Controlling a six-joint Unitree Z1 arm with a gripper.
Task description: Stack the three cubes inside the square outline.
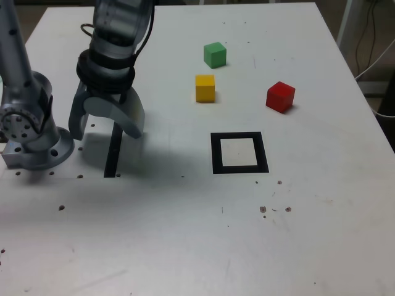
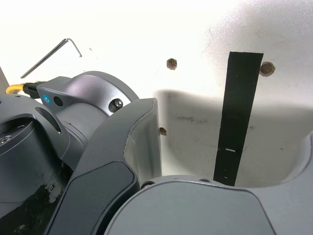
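Pincer apart, apparently empty; cubes separate, outside the square outline; all stacking remains.

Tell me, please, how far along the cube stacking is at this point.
Nothing looks stacked: the green cube, yellow cube and red cube sit apart on the table, all outside the black square outline. The hand is open and holds nothing, near the black strip. All three cubes are left to be brought inside the outline and stacked.
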